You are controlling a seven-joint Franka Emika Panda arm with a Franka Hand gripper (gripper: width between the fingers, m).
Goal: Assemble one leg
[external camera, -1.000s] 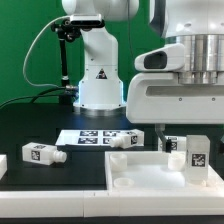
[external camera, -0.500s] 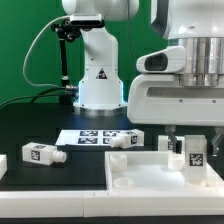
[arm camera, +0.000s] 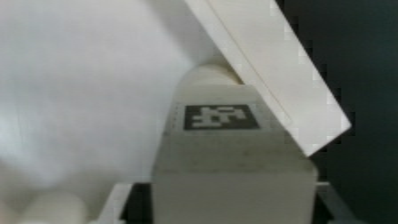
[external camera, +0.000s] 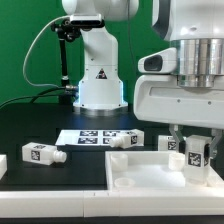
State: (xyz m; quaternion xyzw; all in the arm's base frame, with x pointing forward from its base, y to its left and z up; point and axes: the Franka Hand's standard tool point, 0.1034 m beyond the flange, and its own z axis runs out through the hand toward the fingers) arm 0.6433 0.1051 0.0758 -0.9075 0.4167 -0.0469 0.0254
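Observation:
My gripper (external camera: 195, 160) is shut on a white leg (external camera: 195, 157) with a black-and-white tag. It holds the leg upright at the near right corner of the large white tray-like panel (external camera: 140, 176). In the wrist view the leg (arm camera: 221, 150) fills the space between my fingers (arm camera: 125, 203). Its far end is against the panel's raised rim (arm camera: 267, 60). I cannot tell whether its stub sits in a hole. Three more legs lie on the table: one at the exterior view's left (external camera: 40, 154), one behind the panel (external camera: 125, 139), and one beside the gripper (external camera: 170, 144).
The marker board (external camera: 85, 137) lies flat behind the panel. The arm's white base (external camera: 97, 80) stands at the back, with a cable loop to its left. A white part's edge (external camera: 3, 165) shows at the exterior view's far left.
My gripper, now closed on the leg, has sunk slightly toward the panel's corner. The loose legs and the panel have not moved.

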